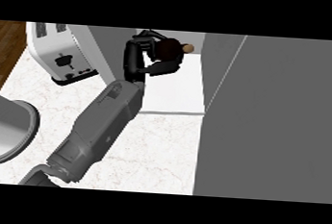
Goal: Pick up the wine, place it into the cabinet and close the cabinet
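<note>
Grey left forearm stretched up and away from the lower edge, ending in black left hand (145, 55) at full reach. Fingers and thumb curled round dark, cork-topped wine bottle (170, 48), clasped just right of the palm. Right hand nowhere visible.

We see even, soft light: the pale table (159, 147) and cabinet (174, 92) floor read bright, the cabinet door (282, 116) a flat grey, shadows faint, no glare or blur.
</note>
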